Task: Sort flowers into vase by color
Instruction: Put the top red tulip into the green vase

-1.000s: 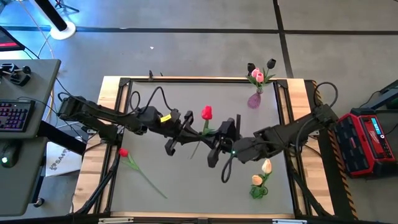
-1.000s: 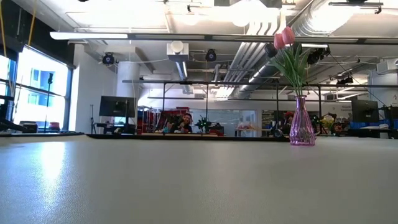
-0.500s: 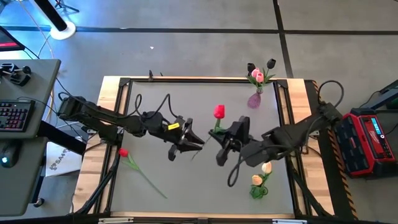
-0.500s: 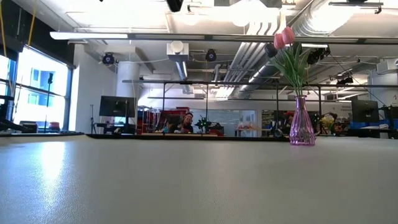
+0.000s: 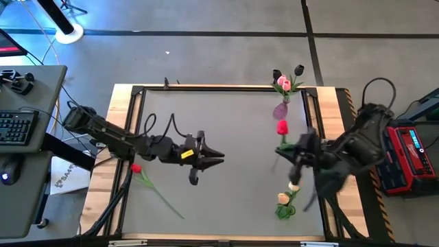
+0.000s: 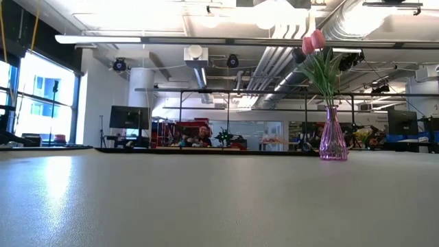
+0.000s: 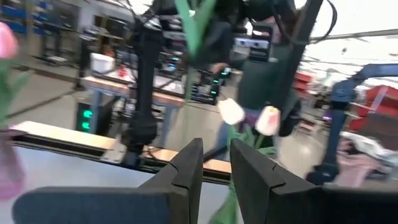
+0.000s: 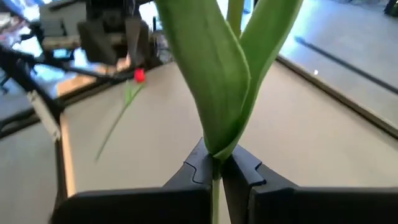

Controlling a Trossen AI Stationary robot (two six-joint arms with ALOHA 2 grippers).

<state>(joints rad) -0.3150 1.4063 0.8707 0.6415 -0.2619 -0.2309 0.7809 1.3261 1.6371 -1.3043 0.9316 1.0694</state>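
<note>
A red tulip (image 5: 282, 127) with green leaves is in my right gripper (image 5: 288, 152), which is shut on its stem above the table's right side, just near of the purple vase (image 5: 280, 110). The vase holds pink (image 5: 283, 83) and black (image 5: 300, 70) tulips and also shows in the low view (image 6: 333, 137). Two cream-yellow tulips (image 5: 293, 184) stand over a green clump at the right near side. Another red tulip (image 5: 136, 167) lies flat at the left. My left gripper (image 5: 221, 158) hovers over the table's middle, open by a narrow gap (image 7: 216, 155) and empty. My right gripper pinches the red tulip between its two fingers at the stem just below where the leaves (image 8: 217, 74) branch off (image 8: 214, 154). The tulip is lifted clear of the table, its leaves and head (image 5: 282, 127) reaching from the fingers toward the far edge.
Wooden rails (image 5: 123, 123) frame the grey table top. A red case (image 5: 405, 154) sits beyond the right edge, a desk with a keyboard (image 5: 17, 127) beyond the left. Bare grey surface lies between the two arms.
The red tulip has passed from my left gripper to my right one at the table's middle. My right gripper has carried it, lifted, toward the right edge, close to the purple vase. My left gripper has stayed about in place.
</note>
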